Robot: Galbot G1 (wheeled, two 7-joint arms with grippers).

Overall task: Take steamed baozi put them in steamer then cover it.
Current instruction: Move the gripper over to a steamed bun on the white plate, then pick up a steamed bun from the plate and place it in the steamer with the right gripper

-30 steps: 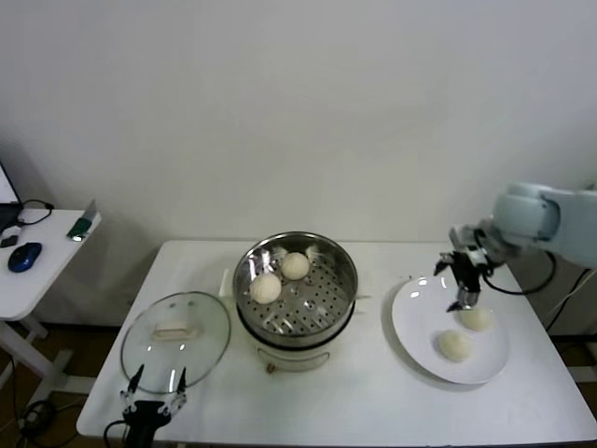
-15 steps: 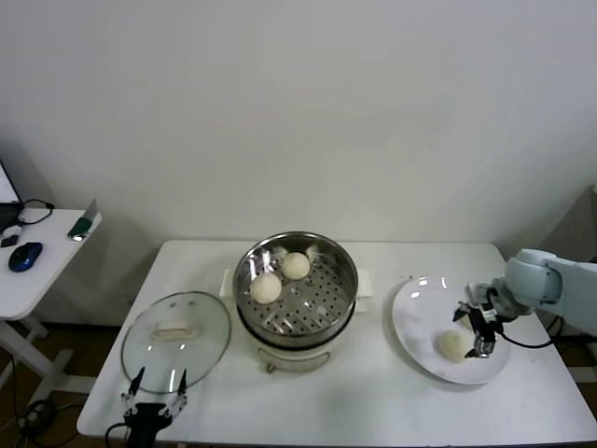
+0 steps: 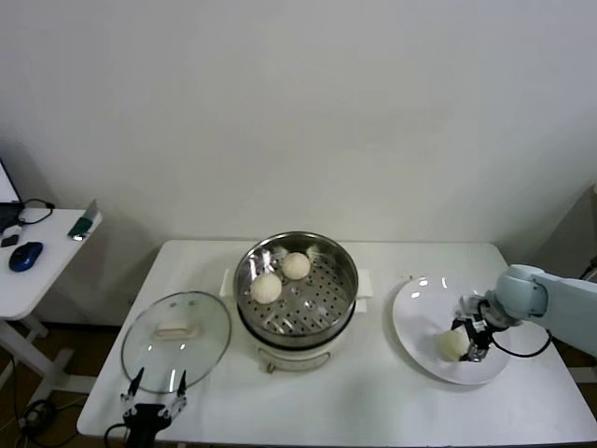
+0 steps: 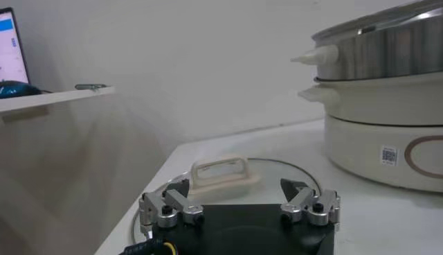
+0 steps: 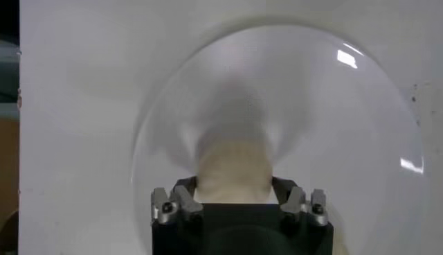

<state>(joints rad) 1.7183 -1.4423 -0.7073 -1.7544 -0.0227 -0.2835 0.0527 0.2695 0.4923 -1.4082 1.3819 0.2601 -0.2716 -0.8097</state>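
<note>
The steamer (image 3: 295,322) stands mid-table with two baozi (image 3: 267,287) (image 3: 297,266) on its perforated tray; its side also shows in the left wrist view (image 4: 387,138). On the white plate (image 3: 420,313) at the right lies a third baozi (image 3: 453,344). My right gripper (image 3: 469,340) is down on the plate with its fingers against both sides of this baozi (image 5: 232,163), which rests on the plate (image 5: 332,118). A fourth baozi is hidden. My left gripper (image 3: 154,381) is open and empty, low at the table's front left.
The glass lid (image 3: 175,341) with its cream handle (image 4: 223,173) lies flat on the table left of the steamer, just beyond my left gripper (image 4: 237,190). A side table (image 3: 37,266) with a mouse and cables stands at the far left.
My right gripper came down from above the plate's far side onto the plate and moved in around the nearer baozi. The other plate baozi has gone out of sight behind the arm.
</note>
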